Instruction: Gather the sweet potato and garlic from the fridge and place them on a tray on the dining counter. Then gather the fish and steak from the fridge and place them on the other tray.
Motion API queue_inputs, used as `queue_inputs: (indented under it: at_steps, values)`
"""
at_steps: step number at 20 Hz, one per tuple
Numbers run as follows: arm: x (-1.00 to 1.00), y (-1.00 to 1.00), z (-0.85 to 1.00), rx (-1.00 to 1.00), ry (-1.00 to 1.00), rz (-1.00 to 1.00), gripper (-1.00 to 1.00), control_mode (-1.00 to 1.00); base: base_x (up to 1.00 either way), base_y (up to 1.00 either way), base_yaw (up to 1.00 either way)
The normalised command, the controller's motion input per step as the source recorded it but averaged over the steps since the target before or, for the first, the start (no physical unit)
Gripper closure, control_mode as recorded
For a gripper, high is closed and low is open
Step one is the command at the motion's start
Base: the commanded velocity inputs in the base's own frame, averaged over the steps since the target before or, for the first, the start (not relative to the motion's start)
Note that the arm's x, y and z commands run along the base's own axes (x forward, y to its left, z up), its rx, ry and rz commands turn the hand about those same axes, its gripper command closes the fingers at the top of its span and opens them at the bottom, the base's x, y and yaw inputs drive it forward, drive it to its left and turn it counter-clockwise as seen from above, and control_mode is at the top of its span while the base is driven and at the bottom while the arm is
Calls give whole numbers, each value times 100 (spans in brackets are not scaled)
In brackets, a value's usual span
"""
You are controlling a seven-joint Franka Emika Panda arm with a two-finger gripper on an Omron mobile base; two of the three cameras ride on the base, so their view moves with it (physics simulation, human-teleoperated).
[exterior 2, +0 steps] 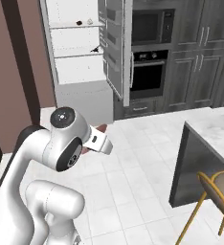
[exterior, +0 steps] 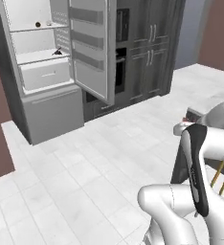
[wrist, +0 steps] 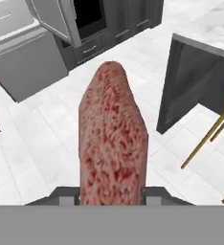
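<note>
One steak [wrist: 111, 139] sits clamped between the two finger tips of the gripper [wrist: 111, 194]; jaws closed partway onto its sides, meat sticking out lengthwise away from the hand. In hand view it hangs over white floor tiles, well apart from fridge and counter. In right base view a bit of pinkish meat [exterior 2: 101, 128] peeks past the white hand, approx mid-floor.

Fridge [exterior: 47, 72] stands at far left w/ upper door [exterior: 90, 48] swung open, white shelves showing. On the top shelf: two small items, one dark [exterior: 38, 24], one pale [exterior: 49, 22], too small to name. Shelf below has a small dark thing [exterior: 58, 51] near its front edge, can't tell what. Lower drawer front is shut.

Dining counter [exterior 2: 214, 131] is at right, marbled top on dark base, w/ a gold-legged stool [exterior 2: 214, 196] just beside it. Wall oven [exterior 2: 147, 72] & dark cabinets [exterior 2: 200, 57] sit right of the fridge.
</note>
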Motion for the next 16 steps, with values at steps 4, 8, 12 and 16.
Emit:
queue_inputs:
  at_steps: [4, 8, 12, 16]
  values:
    - [0, 0, 0, 0, 0, 0, 100, 100, -79, -38, -29]
    - [0, 0, 0, 0, 0, 0, 100, 100, -68, -33, -30]
    - [0, 0, 0, 0, 0, 0, 100, 100, -18, -3, -39]
    - [0, 0, 0, 0, 0, 0, 100, 100, 0, 0, -42]
